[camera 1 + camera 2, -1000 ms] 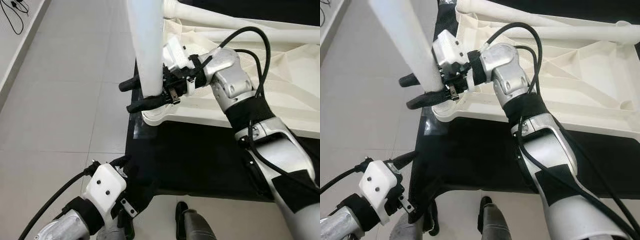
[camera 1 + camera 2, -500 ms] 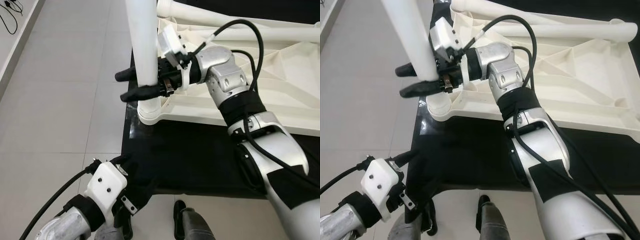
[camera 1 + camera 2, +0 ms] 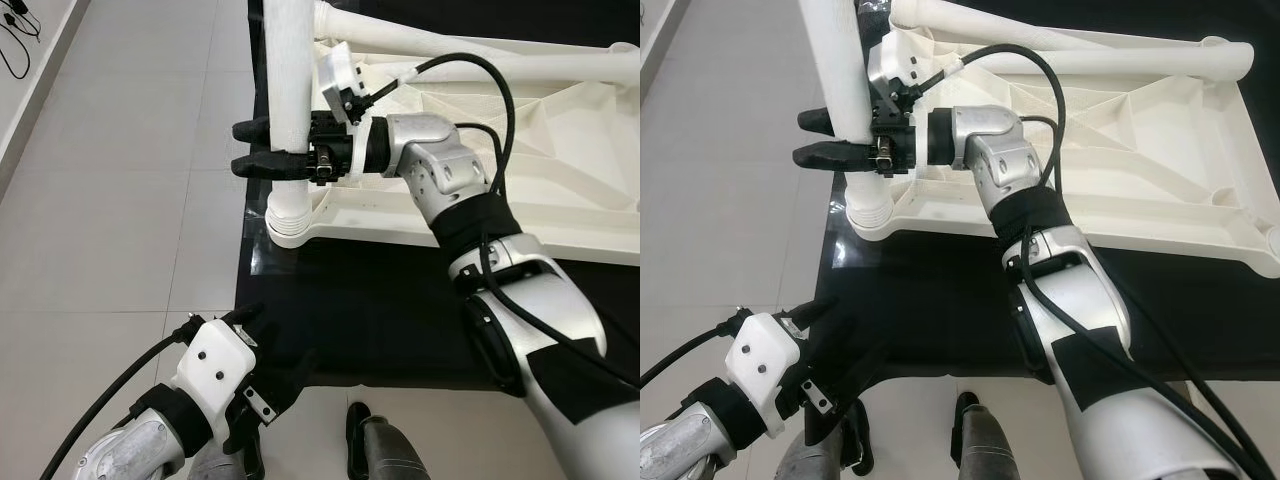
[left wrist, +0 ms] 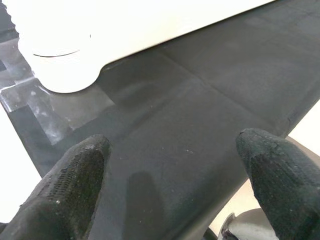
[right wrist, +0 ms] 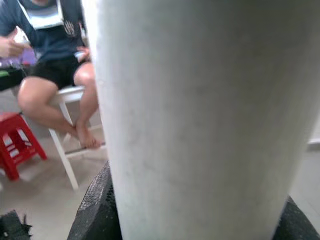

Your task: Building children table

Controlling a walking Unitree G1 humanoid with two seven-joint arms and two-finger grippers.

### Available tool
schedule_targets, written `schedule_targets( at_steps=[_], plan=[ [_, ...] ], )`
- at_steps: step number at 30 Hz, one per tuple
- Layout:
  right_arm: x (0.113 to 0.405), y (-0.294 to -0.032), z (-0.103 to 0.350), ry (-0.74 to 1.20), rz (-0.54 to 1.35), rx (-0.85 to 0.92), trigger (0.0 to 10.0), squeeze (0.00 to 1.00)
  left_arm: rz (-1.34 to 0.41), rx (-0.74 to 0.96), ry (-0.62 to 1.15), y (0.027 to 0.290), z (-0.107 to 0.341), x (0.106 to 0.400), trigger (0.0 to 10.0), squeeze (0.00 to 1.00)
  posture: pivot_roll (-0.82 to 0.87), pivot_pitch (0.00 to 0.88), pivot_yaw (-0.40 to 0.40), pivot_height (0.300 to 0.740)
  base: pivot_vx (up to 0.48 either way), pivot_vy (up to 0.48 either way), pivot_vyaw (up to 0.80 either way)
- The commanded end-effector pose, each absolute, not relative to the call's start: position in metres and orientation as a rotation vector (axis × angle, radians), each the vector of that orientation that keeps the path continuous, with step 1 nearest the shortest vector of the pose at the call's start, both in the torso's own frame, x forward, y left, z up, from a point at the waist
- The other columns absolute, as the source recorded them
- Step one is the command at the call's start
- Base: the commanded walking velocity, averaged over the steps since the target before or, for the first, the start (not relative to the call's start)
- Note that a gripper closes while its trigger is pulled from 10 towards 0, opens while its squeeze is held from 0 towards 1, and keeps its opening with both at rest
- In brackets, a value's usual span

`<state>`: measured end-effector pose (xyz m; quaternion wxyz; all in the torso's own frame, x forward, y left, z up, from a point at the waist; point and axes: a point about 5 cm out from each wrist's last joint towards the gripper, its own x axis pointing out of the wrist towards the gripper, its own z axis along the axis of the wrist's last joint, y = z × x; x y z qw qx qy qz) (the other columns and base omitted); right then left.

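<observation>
Far left: pale grey tiled floor [image 3: 120, 200], black cables [image 3: 18, 35] lying on it at the top corner. My left gripper [image 3: 262, 345] sits low, near my body, over the near left corner of the flat black fabric mat [image 3: 380, 310]; its two black fingers [image 4: 65, 200] are spread wide apart with nothing between them, only mat under them in the left wrist view, plus a patch of clear tape [image 4: 55, 112] on the mat edge. Just past that, the round white plastic corner socket [image 3: 290, 222] of the upside-down white plastic children's table top [image 3: 1140, 150] rests on the mat. A tall white plastic cylindrical table leg [image 3: 287, 90] stands roughly upright in that socket, at the table top's near left corner. My right gripper [image 3: 262, 160] reaches in from the right and is clamped around the leg above the socket, one black finger on each side, tips poking out past the leg toward the floor side. Right wrist view: leg close up between the pads, and behind it a seated person [image 5: 50, 55] on a white stool [image 5: 67, 130], a red plastic stool [image 5: 17, 145] beside. Further right, two more white legs [image 3: 1090, 62] lie along the far edge of the ribbed underside. Right silver arm [image 3: 1080, 330] with black cable [image 3: 1060, 110] crosses the mat.
</observation>
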<state>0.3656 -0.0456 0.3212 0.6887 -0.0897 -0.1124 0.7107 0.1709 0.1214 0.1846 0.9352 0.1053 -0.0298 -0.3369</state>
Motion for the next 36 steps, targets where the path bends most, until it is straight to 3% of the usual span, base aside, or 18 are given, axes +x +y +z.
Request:
schedule_targets(
  at_steps=[1,21,36],
  plan=[
    [0.36,-0.045,0.293,-0.189,1.687,-0.177,10.0,0.0,-0.69,0.209,-0.034,0.12,0.178,0.17,10.0,0.0,0.06,0.393,-0.043,0.74,0.0,0.0,0.0],
    [0.353,-0.053,0.261,-0.055,1.748,-0.521,10.0,0.0,-0.699,0.215,-0.032,0.121,0.177,0.17,10.0,0.0,0.06,0.386,-0.035,0.74,0.0,0.0,0.0],
    [0.363,-0.039,0.28,0.057,1.687,-0.41,10.0,0.0,-0.701,0.212,-0.037,0.119,0.176,0.171,10.0,0.0,0.05,0.38,-0.048,0.74,0.0,0.0,0.0]
  ],
)
